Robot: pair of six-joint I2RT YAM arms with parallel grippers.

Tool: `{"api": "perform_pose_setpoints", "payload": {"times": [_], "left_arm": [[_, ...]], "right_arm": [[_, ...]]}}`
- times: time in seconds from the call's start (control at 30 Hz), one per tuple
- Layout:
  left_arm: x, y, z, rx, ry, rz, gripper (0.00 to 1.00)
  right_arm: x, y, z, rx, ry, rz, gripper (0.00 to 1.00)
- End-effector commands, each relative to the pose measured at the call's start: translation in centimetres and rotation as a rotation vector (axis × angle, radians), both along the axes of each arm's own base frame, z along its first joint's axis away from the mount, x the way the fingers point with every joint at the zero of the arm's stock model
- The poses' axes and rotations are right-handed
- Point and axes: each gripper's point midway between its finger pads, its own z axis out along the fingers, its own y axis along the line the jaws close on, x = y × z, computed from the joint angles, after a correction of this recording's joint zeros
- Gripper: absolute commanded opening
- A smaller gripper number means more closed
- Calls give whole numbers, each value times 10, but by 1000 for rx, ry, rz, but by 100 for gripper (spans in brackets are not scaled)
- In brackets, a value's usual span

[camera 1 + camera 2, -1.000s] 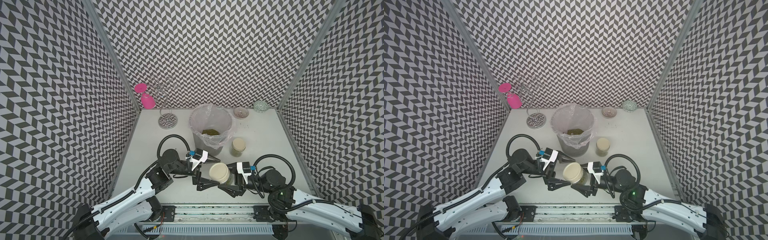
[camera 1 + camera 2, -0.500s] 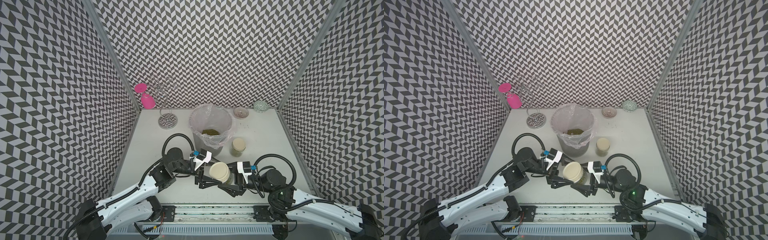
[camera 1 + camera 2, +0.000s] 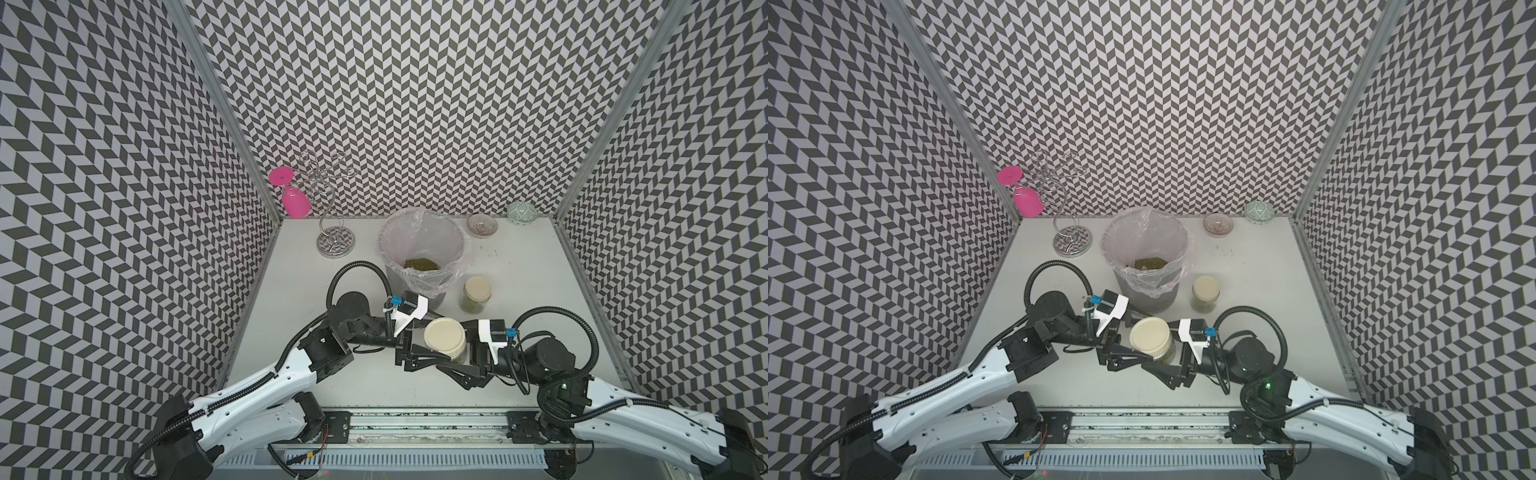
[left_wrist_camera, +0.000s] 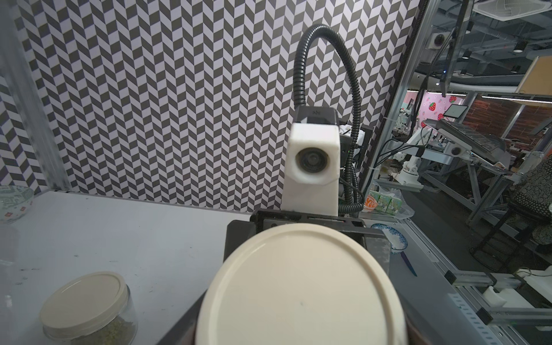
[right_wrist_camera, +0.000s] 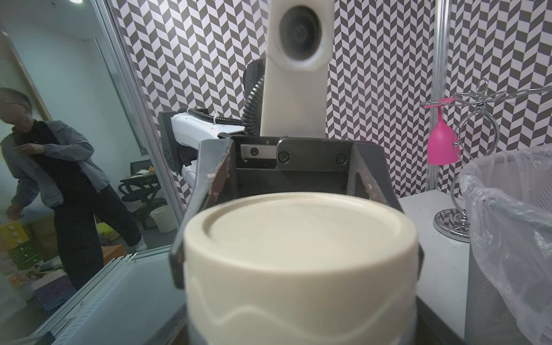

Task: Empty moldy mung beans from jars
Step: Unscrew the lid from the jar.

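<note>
At the bin's (image 3: 394,279) six o'clock, the right gripper (image 3: 453,351) is gripping a jar (image 3: 457,357) of moldy mung beans (image 3: 1168,353) while the left gripper (image 5: 298,260) is clamping its lid (image 3: 444,338), a second jar (image 3: 476,293) standing at four o'clock.

Matt lid (image 5: 298,236), glass jar (image 3: 1167,352), chrome stand (image 3: 336,244)

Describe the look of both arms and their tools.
The left arm and right arm have white shells, black joints and looping black corrugated cable. The left tool and right tool are black, angular-fingered, under white camera mounts with blue tags.
</note>
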Motion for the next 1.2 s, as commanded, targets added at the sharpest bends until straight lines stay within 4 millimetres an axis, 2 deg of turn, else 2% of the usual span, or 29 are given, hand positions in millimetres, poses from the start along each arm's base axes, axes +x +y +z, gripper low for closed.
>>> {"api": "perform_pose_setpoints", "payload": {"times": [0.0, 0.2, 0.43, 0.77, 0.8, 0.83, 0.9, 0.97, 1.0, 1.17], "left_arm": [[37, 1, -17, 88, 194, 224, 49], [53, 6, -36, 141, 281, 342, 42], [64, 16, -38, 125, 330, 447, 36], [67, 33, -56, 113, 364, 535, 38], [66, 34, -57, 110, 364, 535, 41], [65, 35, -56, 104, 361, 528, 49], [59, 34, -48, 72, 336, 491, 71], [45, 32, -34, 18, 282, 404, 93], [39, 31, -30, -2, 260, 369, 100], [19, 30, -13, -33, 138, 261, 100]], "right_arm": [[11, -6, 29, 57, -129, -99, 40], [15, -6, 25, 54, -114, -141, 39], [19, -12, 31, 73, -107, -183, 38], [16, -12, 30, 61, -107, -178, 38], [15, -12, 29, 58, -109, -172, 38], [13, -11, 29, 58, -110, -164, 38], [12, -10, 30, 54, -112, -151, 38], [10, -8, 30, 53, -112, -134, 38], [8, -7, 30, 50, -112, -125, 38], [1, 1, 29, 29, -103, -65, 38]]}}
